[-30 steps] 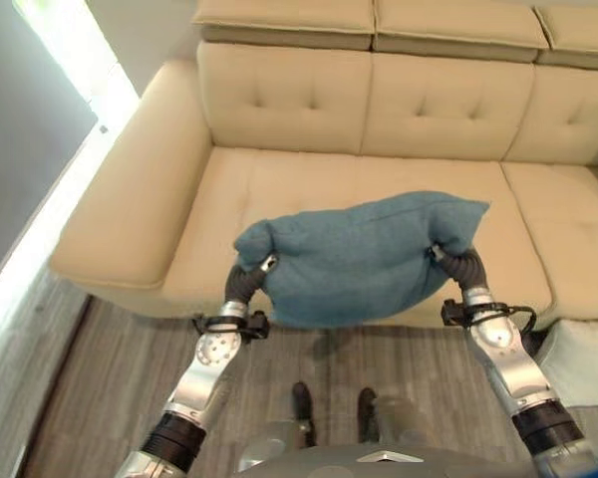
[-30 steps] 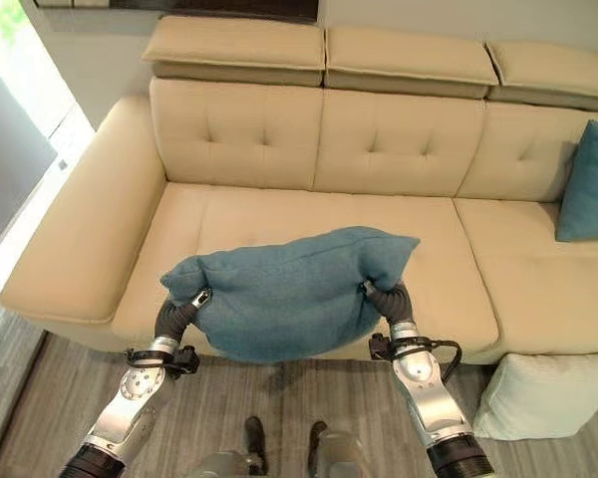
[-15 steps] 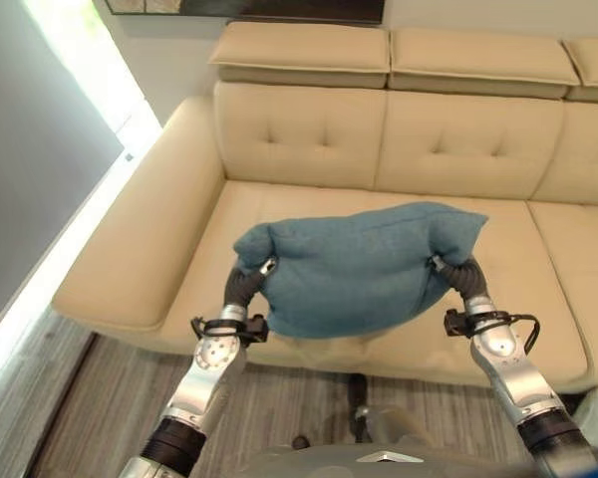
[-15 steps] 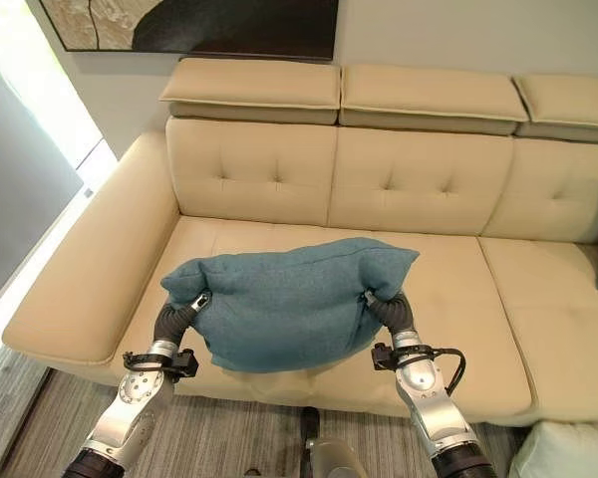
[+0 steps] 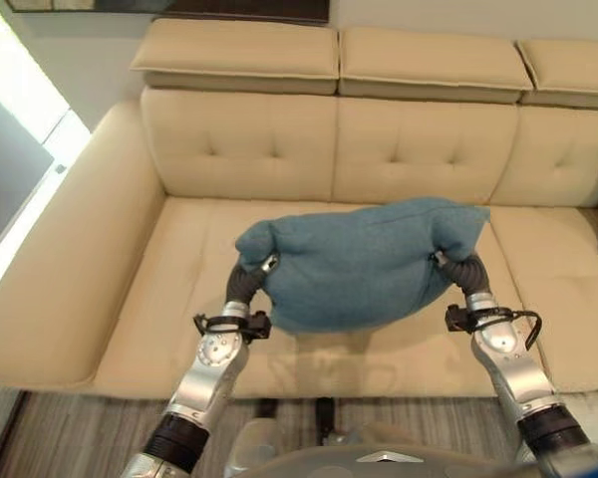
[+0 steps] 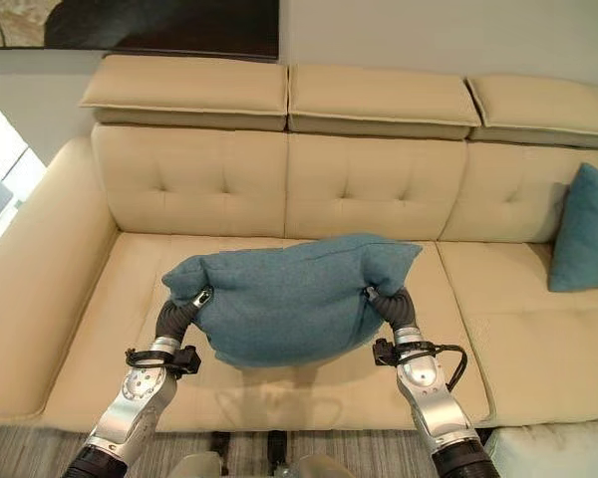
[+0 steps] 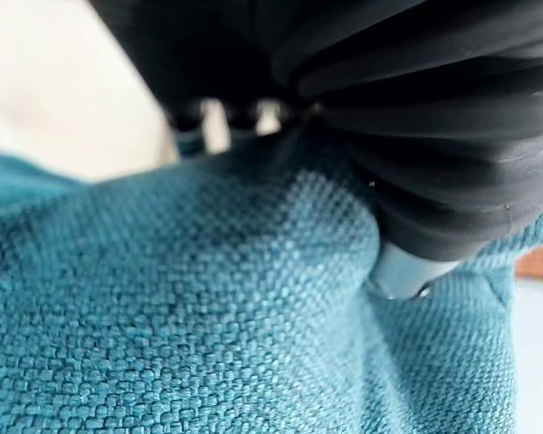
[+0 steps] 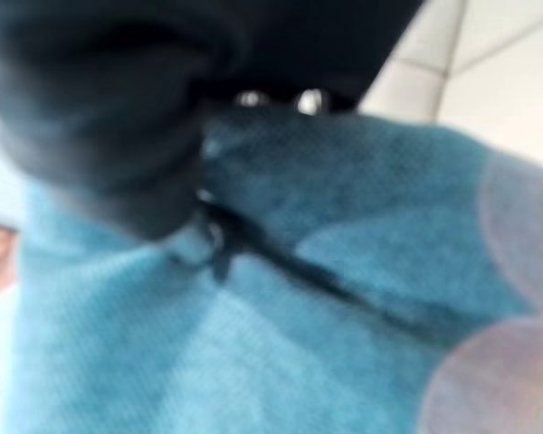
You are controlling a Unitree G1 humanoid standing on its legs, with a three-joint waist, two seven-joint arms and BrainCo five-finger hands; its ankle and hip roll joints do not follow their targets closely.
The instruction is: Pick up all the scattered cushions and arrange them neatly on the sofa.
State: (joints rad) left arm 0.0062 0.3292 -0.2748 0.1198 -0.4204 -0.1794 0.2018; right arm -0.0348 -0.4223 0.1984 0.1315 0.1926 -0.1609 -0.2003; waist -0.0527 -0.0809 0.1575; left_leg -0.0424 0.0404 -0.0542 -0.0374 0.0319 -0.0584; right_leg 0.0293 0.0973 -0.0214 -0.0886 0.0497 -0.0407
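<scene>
A large teal cushion (image 5: pixel 354 261) hangs between my two hands above the middle of the beige sofa's seat (image 5: pixel 169 299). My left hand (image 5: pixel 244 282) grips its left end and my right hand (image 5: pixel 460 271) its right end, and the cloth bunches round both. In the left wrist view the dark cover of my left hand (image 7: pixel 416 136) presses into the woven teal cloth (image 7: pixel 163 316). In the right wrist view my right hand (image 8: pixel 100 117) is sunk into the same cushion (image 8: pixel 299 316). A second teal cushion (image 6: pixel 586 229) leans against the backrest on the right seat.
The sofa's wide left armrest (image 6: pixel 20 299) runs along the left. Its tufted backrest (image 6: pixel 359 189) stands behind the seat. A pale cushion (image 6: pixel 558 448) lies on the floor at the sofa's front right corner. A strip of grey wood floor (image 5: pixel 80 438) lies in front of the sofa.
The whole view has shifted as the camera moved towards the sofa. The teal cushion stays held in both hands and now hangs over the seat instead of over its front edge.
</scene>
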